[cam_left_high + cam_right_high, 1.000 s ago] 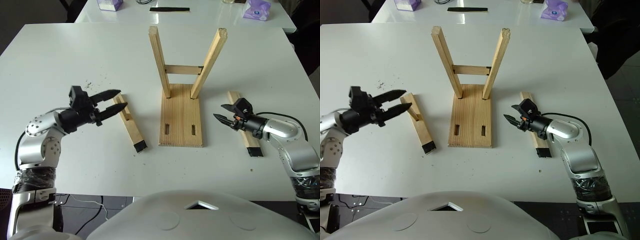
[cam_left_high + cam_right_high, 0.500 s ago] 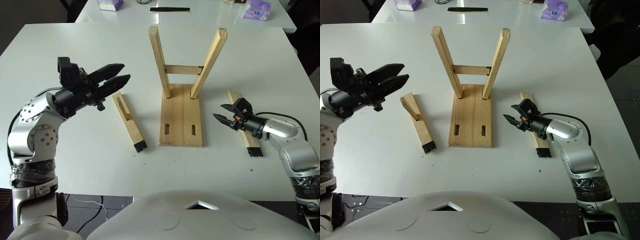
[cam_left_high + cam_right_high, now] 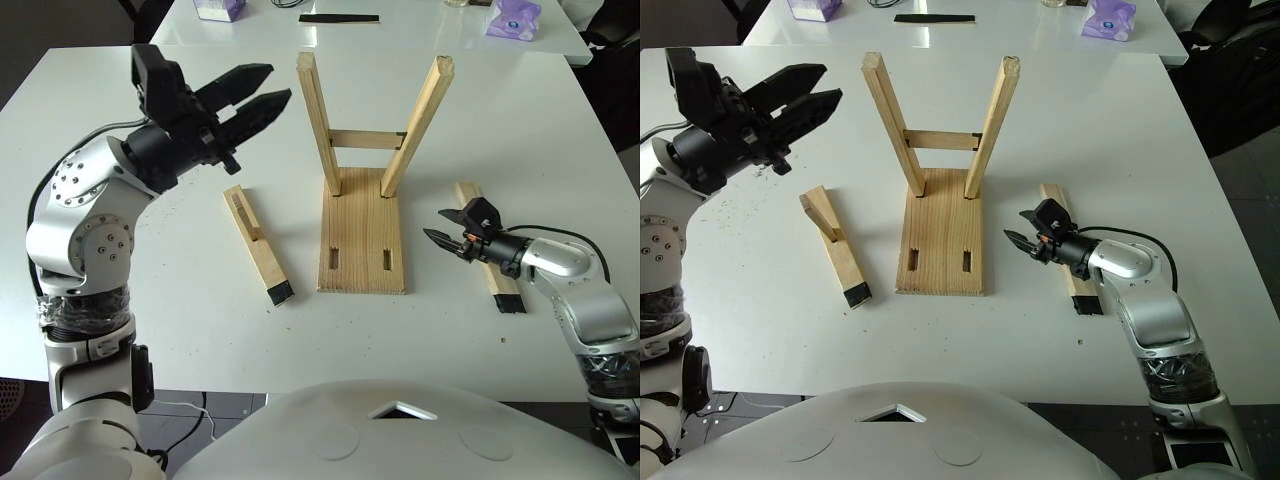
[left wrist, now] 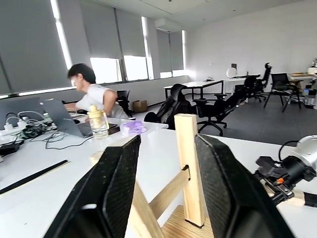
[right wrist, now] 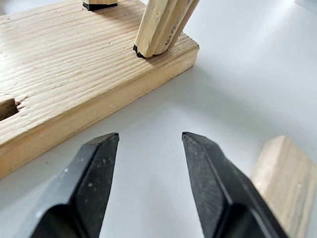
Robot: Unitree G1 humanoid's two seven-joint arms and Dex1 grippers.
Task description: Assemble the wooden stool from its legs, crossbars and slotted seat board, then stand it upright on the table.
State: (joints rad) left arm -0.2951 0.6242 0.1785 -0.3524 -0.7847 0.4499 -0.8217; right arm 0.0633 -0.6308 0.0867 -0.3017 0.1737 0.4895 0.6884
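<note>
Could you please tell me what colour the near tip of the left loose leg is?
The leg tip is black, clearest in the left eye view.

We found the seat board flat on the desk, a two-leg frame upright on its far end, a loose leg left, a second leg right.

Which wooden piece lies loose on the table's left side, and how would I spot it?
Find the flat seat board in the middle of the white table, with two legs standing in it. The left loose leg lies flat just left of it, black-tipped end nearest the robot. Unlike the right loose leg, beside the right gripper, it lies alone.
</note>
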